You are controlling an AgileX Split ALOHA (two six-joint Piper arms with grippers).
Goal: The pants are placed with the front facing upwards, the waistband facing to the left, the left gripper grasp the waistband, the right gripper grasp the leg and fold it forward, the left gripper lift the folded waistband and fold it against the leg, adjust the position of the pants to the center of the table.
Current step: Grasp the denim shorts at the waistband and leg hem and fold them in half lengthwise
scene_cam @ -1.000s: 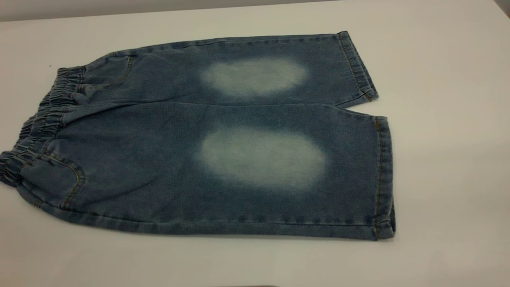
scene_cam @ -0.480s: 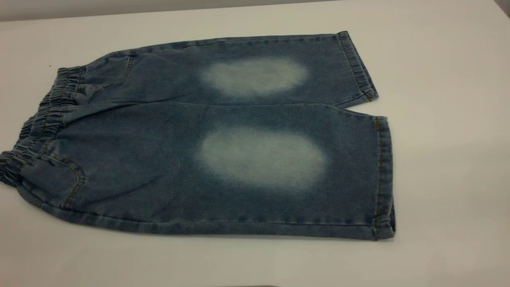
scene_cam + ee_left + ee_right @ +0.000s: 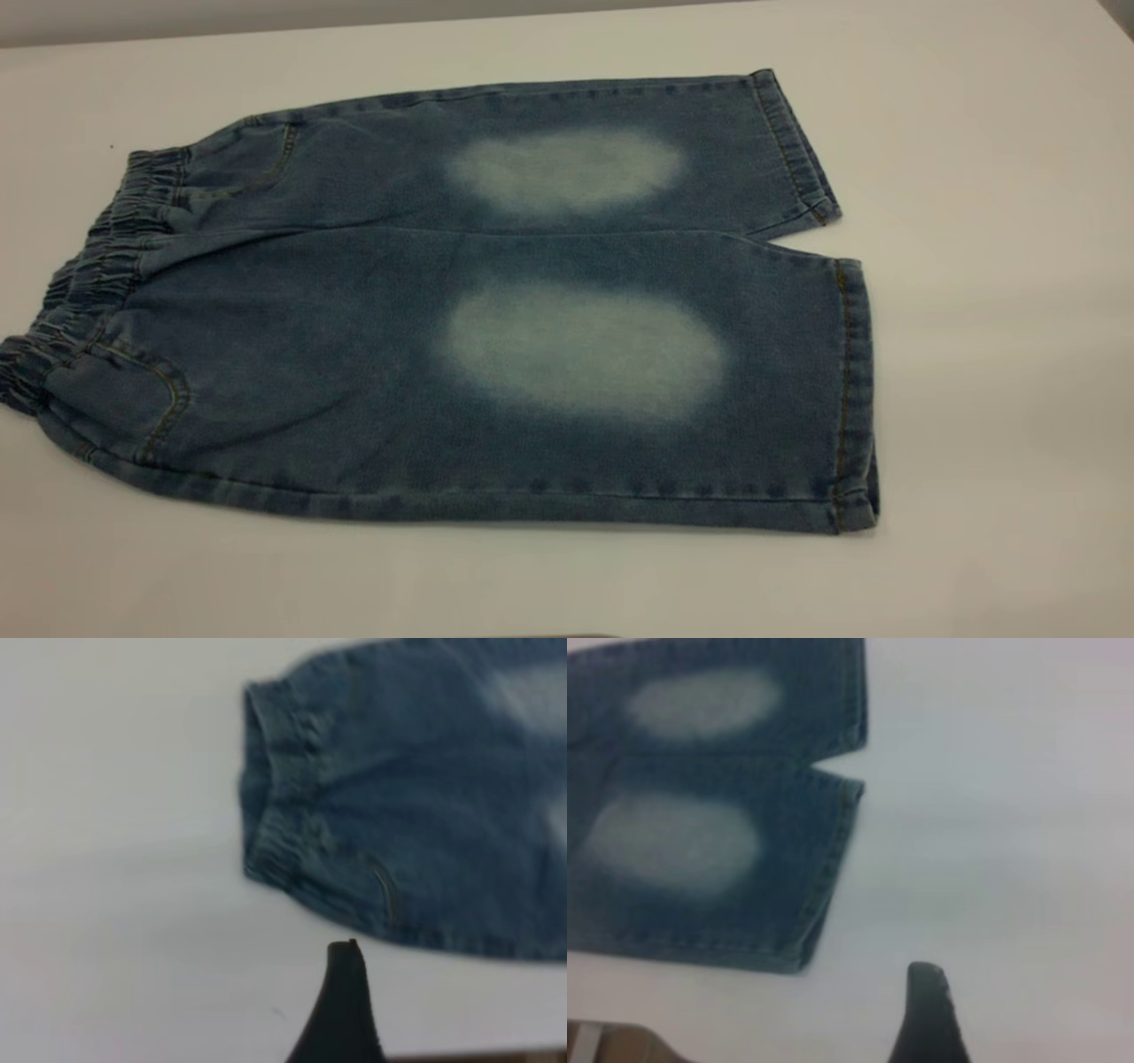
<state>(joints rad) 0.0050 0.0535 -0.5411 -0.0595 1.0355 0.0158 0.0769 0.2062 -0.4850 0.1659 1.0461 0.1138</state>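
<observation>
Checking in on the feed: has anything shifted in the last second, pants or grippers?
Nothing visibly changed. The pants lie flat and unfolded on the table, front up, waistband to the left, exactly as a second ago. Neither gripper has entered the exterior view; each wrist view shows only one fingertip over bare table, clear of the denim.

Lab-style test bench: bare white table (image 3: 974, 354), plain backdrop.
</observation>
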